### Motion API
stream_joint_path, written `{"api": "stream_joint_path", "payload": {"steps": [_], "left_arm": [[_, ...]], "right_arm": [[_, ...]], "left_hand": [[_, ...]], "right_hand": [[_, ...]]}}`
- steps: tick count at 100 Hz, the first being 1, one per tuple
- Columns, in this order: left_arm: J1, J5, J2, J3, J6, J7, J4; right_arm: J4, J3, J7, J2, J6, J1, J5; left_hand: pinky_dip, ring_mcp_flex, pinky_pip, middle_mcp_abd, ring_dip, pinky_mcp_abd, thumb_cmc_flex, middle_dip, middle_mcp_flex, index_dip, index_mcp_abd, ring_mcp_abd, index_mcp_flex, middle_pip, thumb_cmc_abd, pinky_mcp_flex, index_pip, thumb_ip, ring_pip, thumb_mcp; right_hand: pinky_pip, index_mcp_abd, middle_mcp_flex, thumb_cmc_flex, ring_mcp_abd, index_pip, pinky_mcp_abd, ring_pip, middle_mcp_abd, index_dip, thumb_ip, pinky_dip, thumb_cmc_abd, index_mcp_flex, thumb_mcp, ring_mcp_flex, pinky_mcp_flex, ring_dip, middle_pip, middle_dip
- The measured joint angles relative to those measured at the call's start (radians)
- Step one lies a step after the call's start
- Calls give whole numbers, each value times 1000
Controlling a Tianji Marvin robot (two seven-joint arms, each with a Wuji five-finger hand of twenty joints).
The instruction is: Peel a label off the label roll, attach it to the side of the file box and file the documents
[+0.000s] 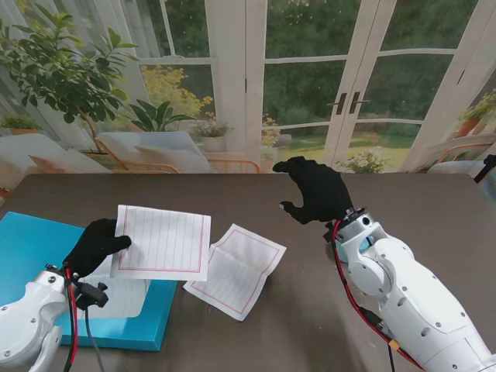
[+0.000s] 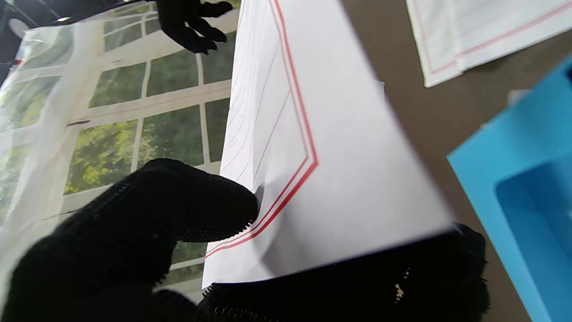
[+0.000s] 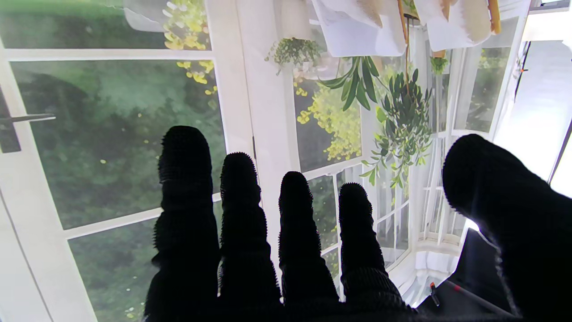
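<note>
My left hand [image 1: 97, 244] pinches the left edge of a white lined sheet [image 1: 164, 242] with a red border, holding it lifted over the blue file box [image 1: 31, 240]. In the left wrist view the thumb [image 2: 178, 210] presses the sheet [image 2: 321, 156] against the fingers under it. A second lined sheet [image 1: 236, 270] lies flat on the table to the right of the box. More white paper [image 1: 124, 298] rests inside the box. My right hand [image 1: 316, 191] hovers above the table's far middle, fingers [image 3: 241, 223] spread and holding nothing. No label roll is in view.
The dark brown table [image 1: 310, 310] runs to glass doors and a window with plants behind it. The blue box [image 2: 527, 188] sits at the table's left near corner.
</note>
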State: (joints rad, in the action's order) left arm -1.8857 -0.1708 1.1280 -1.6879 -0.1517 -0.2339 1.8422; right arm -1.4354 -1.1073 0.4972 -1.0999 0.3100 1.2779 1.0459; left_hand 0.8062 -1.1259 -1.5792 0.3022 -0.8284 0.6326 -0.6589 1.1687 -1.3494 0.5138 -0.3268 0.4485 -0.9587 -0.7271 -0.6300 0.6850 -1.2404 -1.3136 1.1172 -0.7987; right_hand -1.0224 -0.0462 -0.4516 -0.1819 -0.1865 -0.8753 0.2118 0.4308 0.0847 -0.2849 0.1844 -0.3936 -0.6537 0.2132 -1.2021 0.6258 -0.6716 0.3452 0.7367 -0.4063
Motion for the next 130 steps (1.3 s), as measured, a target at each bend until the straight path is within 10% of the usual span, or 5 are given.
{"api": "stream_joint_path", "payload": {"steps": [46,130], "left_arm": [[-148,140,18,-128,58,125,10],[-6,399,44,-89,265,319,-236]], "right_arm": [[-15,-7,-17,-2,16,23,-26],[9,12,-47,-1,41,33,-45]], "left_hand": [[37,73,23,0,-24,-25,-1,64,5,-19,-4,6,20,42,0,-65,-8,1,0,-8],[167,215,88,21,-77,-49,-10,183,83,-58,-35,46,110,54,43,-184,-32,2,8,-86]], "right_hand": [[0,0,-25,0,0,7,0,4,-1,0,0,0,11,16,0,1,0,0,-10,0],[0,12,-52,23,9,7,0,15,-1,0,0,0,59,16,2,52,-2,3,-14,0]]}}
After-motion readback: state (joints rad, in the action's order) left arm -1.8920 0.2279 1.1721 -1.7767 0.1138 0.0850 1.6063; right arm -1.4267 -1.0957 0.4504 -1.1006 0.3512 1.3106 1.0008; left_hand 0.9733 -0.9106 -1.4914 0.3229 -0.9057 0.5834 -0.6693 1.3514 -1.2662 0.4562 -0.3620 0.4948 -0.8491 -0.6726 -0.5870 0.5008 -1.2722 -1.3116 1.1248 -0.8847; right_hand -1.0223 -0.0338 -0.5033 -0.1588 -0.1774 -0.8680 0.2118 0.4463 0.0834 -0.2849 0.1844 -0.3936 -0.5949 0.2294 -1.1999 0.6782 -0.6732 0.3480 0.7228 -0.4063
